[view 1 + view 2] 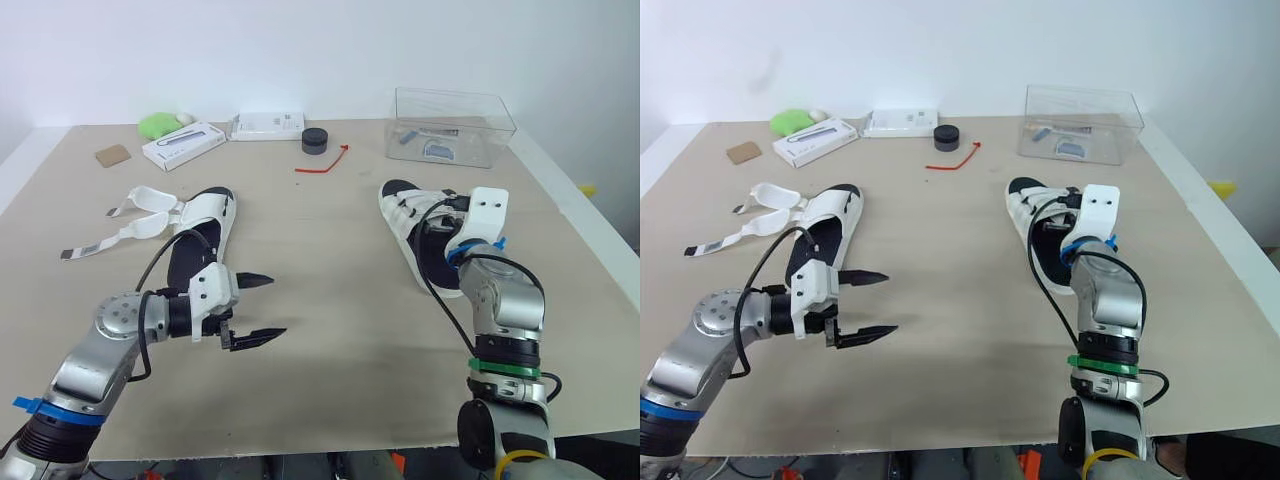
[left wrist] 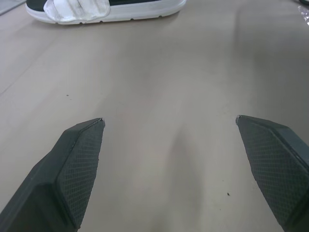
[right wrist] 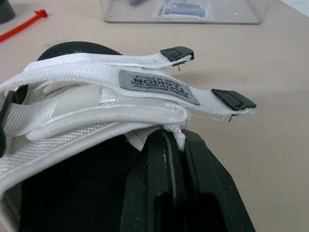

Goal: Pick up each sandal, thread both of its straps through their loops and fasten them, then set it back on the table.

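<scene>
We find the left sandal (image 1: 205,215) toward the left edge of the bench (image 1: 350,330), straps spread loose. The left tool (image 1: 278,305) hangs near it, fingers apart. Toward the right edge, the right tool (image 3: 175,145) is clamped on the upper of the right sandal (image 1: 405,215).

Lab-style test bench: beige table (image 1: 350,350), plain white wall (image 1: 300,50), clear plastic box (image 1: 455,122).

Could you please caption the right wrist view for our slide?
Right gripper closed on a white-strapped sandal, clear box behind it.
</scene>
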